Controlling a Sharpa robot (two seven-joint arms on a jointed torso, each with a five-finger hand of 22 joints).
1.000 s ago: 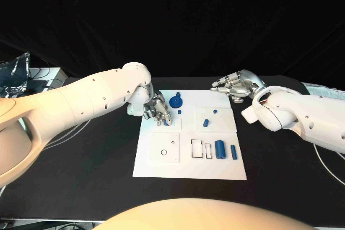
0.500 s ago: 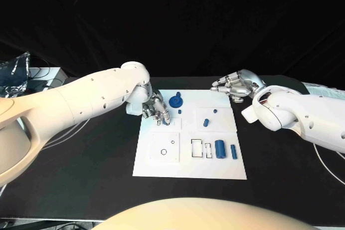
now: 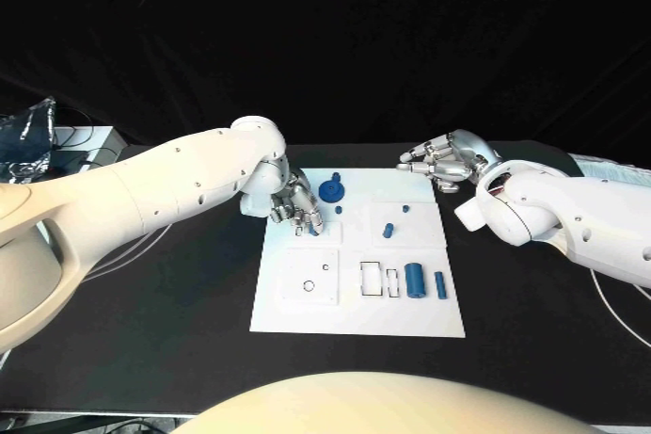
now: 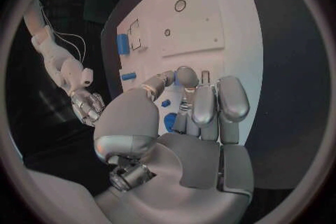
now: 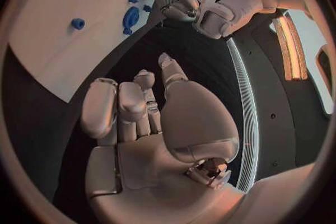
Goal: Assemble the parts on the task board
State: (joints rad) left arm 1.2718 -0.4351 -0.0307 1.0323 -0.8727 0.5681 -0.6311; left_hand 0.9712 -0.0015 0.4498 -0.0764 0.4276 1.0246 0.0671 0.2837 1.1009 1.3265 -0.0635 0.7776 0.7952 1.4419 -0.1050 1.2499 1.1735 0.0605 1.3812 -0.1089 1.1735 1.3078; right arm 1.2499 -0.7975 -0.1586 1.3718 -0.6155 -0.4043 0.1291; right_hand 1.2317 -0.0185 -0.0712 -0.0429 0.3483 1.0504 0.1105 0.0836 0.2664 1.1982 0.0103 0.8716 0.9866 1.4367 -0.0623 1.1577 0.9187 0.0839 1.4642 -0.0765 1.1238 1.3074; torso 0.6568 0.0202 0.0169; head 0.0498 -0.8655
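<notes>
My left hand (image 3: 294,208) hangs over the task board's (image 3: 356,316) upper left corner, fingers curled but whether pinching anything I cannot tell, the blue gear-like part (image 3: 335,191) just beside it, while my empty right hand (image 3: 444,161) hovers farther off

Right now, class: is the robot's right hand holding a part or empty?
Empty. The right hand hovers beyond the task board's far right corner, fingers loosely curled with nothing between them in the right wrist view.

left hand (image 3: 294,206) stayed still over the task board (image 3: 356,307)
</notes>
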